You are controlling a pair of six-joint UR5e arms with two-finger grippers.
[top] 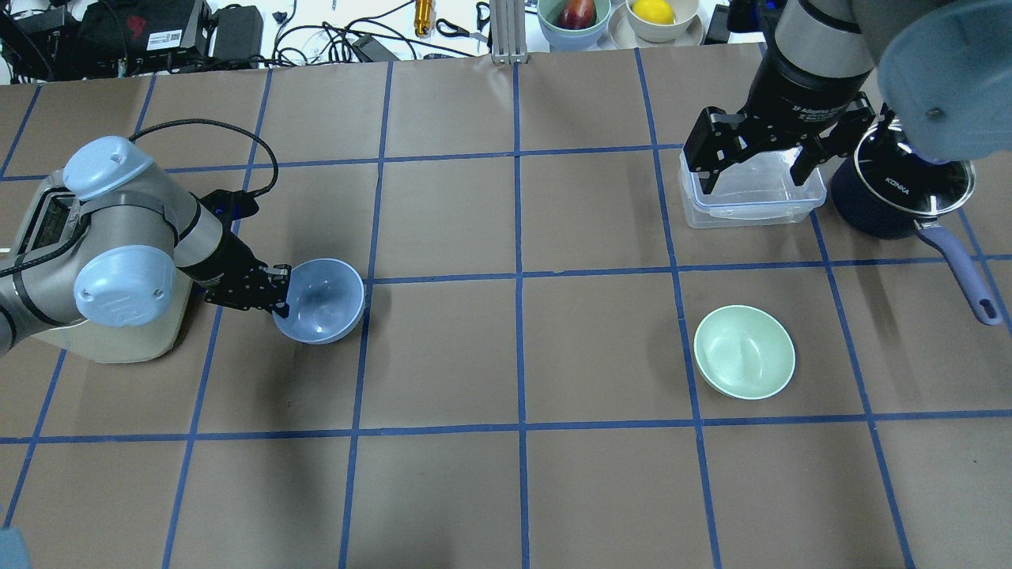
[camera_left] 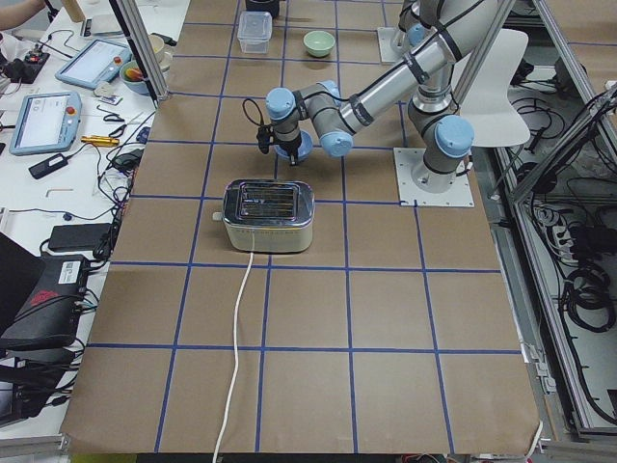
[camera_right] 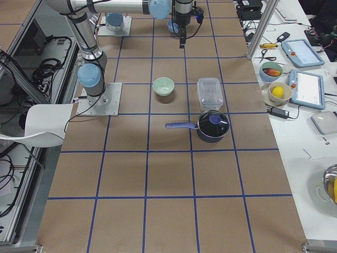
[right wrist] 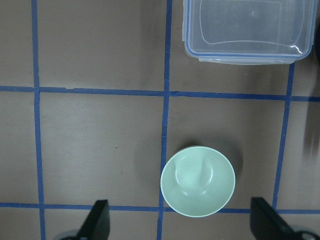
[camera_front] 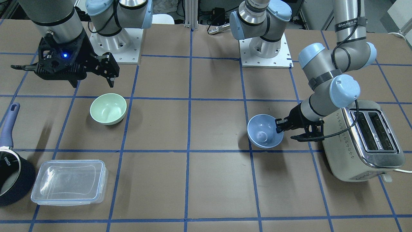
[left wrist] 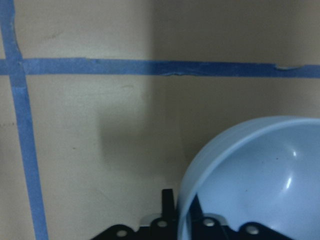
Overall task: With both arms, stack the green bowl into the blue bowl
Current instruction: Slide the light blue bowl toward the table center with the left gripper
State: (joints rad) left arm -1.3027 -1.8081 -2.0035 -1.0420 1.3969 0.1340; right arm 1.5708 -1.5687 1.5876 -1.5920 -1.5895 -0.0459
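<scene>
Left gripper [camera_front: 278, 126] pinches the blue bowl [camera_front: 264, 132] by its rim (tilted), so carry level; green bowl [right wrist: 198, 181] sits below right gripper [top: 753, 172], fingers spread.

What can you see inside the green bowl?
Nothing: the green bowl is empty, showing only its glossy inner surface. Whatever lies directly beneath it is covered and cannot be seen.

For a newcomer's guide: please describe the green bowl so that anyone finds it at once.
Start at the dark blue saucepan and the clear container beside it. Nearer the robot stands the green bowl, upright and free; the blue bowl, far off, is held in the left arm's jaws.
</scene>
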